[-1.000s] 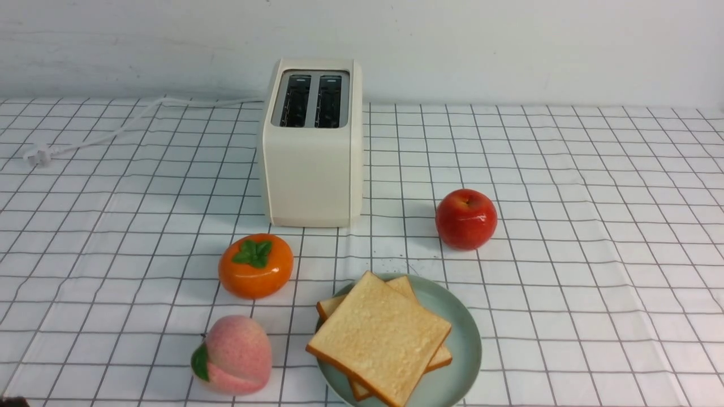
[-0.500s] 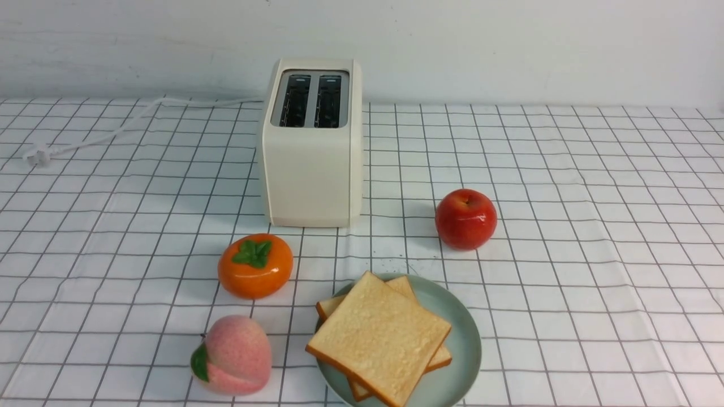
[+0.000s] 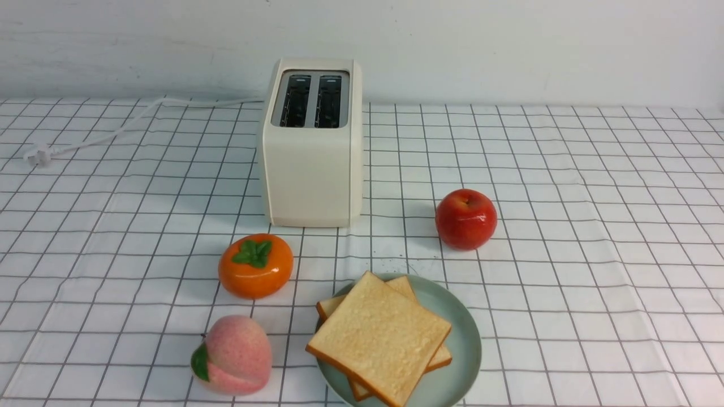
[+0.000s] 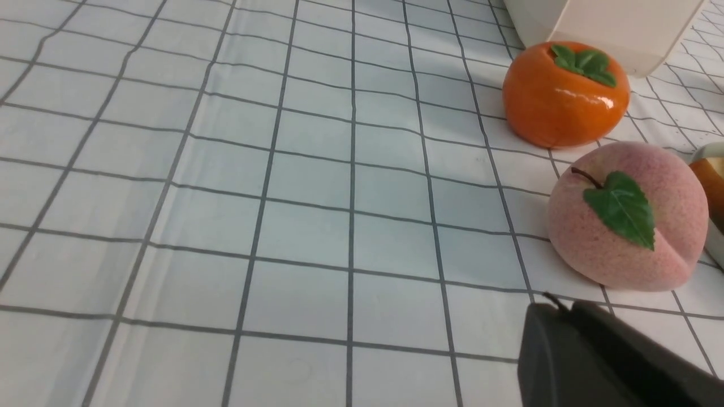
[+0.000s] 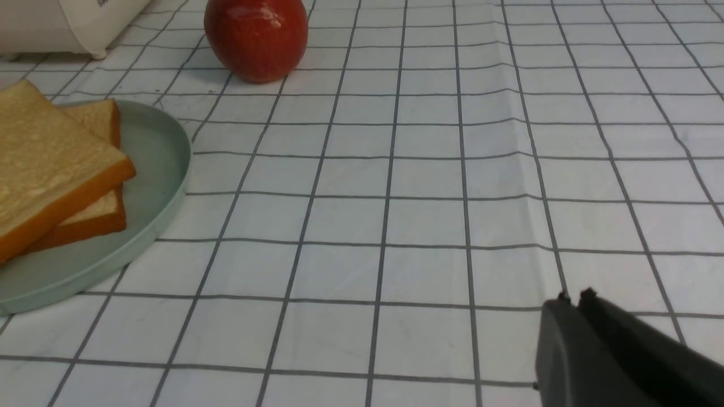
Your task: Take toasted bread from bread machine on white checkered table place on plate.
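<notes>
Two slices of toasted bread [image 3: 379,336] lie stacked on the mint-green plate [image 3: 466,339] near the front of the white checkered table [image 3: 565,226]; the right wrist view shows the toasted bread [image 5: 45,164] on the plate [image 5: 153,169] too. Behind them stands the cream bread machine [image 3: 311,158], both dark slots empty. Neither arm shows in the front view. My left gripper [image 4: 560,308] is shut and empty, close to the table beside the peach. My right gripper [image 5: 574,298] is shut and empty, over bare cloth to the right of the plate.
An orange persimmon [image 3: 255,265] and a pink peach [image 3: 235,355] sit left of the plate; a red apple [image 3: 466,219] sits behind it to the right. The toaster's white cord and plug [image 3: 38,154] trail across the far left.
A dark bit at the bottom-left corner of the front view a second ago has gone. Nothing else has moved.
</notes>
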Motion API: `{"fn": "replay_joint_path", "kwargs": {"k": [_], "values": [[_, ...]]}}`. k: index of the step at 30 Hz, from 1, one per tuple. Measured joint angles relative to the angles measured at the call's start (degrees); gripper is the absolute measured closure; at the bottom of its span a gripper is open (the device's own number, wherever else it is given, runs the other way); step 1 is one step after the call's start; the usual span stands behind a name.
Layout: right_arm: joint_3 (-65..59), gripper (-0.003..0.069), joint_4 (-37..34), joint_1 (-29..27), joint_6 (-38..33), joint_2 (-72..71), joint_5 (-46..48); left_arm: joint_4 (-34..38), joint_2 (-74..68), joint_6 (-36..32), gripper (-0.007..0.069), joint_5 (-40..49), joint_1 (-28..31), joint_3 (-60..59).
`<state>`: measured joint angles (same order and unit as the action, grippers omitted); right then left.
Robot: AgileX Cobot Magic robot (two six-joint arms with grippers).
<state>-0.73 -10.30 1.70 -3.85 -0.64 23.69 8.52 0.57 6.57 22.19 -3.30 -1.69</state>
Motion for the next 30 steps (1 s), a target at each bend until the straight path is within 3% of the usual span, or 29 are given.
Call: {"fn": "replay_joint_path", "kwargs": {"k": [30], "values": [[0.00,0.0609,0.00,0.00,-0.06,0.00,-0.02,0.00,0.00,0.02,0.0573,0.00,0.00,0.00]]}}
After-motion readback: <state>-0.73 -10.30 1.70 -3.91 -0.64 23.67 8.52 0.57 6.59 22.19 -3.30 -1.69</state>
